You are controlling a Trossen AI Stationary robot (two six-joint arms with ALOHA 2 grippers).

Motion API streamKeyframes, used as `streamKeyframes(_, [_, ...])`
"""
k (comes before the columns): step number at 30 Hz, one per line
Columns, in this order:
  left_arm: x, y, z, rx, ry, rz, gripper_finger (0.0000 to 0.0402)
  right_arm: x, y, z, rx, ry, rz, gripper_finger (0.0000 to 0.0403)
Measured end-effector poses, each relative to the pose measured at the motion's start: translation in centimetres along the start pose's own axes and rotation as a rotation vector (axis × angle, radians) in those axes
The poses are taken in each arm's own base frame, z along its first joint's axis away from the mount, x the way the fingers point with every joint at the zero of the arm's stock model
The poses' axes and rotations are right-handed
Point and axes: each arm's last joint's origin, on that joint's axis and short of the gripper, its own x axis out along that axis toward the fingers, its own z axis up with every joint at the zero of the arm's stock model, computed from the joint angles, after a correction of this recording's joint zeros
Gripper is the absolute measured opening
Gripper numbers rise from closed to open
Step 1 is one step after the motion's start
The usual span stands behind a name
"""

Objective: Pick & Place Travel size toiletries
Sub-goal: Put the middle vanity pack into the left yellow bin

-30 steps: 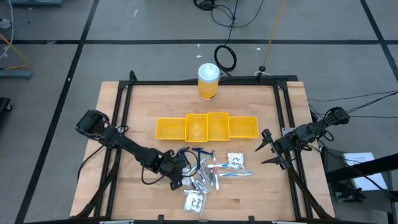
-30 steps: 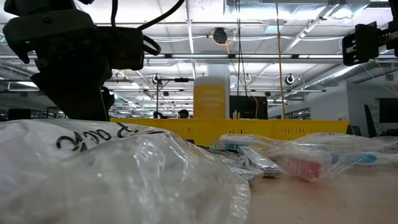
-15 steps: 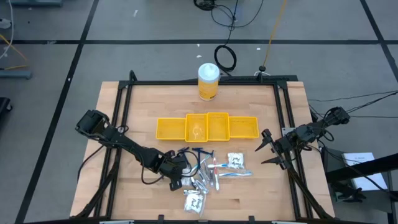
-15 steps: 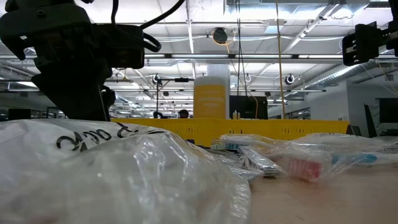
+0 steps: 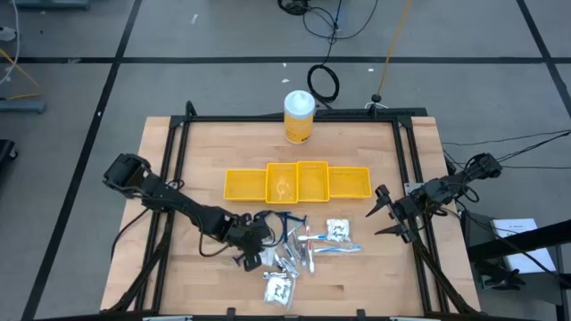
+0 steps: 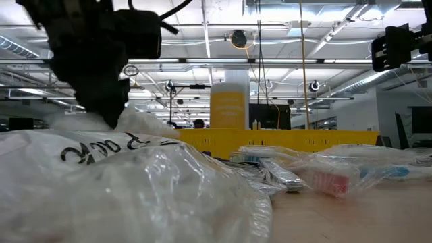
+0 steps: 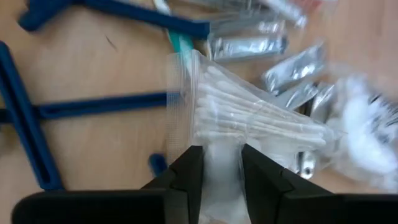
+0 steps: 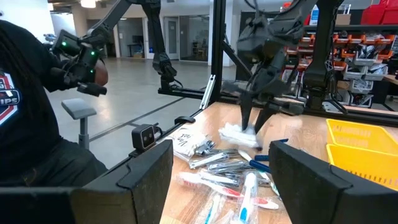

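Observation:
The travel size toiletries lie in a pile (image 5: 303, 250) on the near middle of the table: dark blue razors (image 7: 25, 124), silvery sachets (image 7: 249, 46), toothbrushes (image 5: 335, 248) and white puffy packets (image 5: 337, 229). My left gripper (image 7: 216, 158) is at the pile's left side, shut on a clear packet of white swab sticks (image 7: 249, 118). In the right wrist view that packet (image 8: 239, 134) shows just above the pile. My right gripper (image 5: 384, 214) waits open at the table's right edge. My left gripper pinches the clear swab packet between its two fingers, near one end of it (image 7: 217, 143). The fingers (image 8: 245, 115) come from above, pointing down. The packet hangs at their tips, a little above the pile, and its other end (image 7: 305, 134) sticks out sideways.
A row of yellow bins (image 5: 297, 181) stands across the table's middle, with a yellow canister (image 5: 299, 116) at the far edge. Another clear packet (image 6: 101, 182) lies close to the near edge. Black frame rails (image 5: 169, 178) run along the table's sides. A person (image 8: 25, 93) is beyond the table.
My left gripper has shut on the swab packet and gone up with it, so the packet is now lifted off the pile. The other toiletries have stayed where they were.

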Motion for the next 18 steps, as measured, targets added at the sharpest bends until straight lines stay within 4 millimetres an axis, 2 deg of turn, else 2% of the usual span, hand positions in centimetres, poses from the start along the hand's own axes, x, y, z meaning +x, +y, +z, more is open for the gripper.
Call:
streamKeyframes(10, [-2.8,0.7,1.7,0.006,-0.074,-0.024,0.0092,0.0,0.0,0.0,0.000,0.000,0.000,0.0254])
streamKeyframes(18, [-6.8,2.2,4.1,0.023,-0.227,-0.038,0.0092,0.0,0.0,0.0,0.000,0.000,0.000,0.0254])
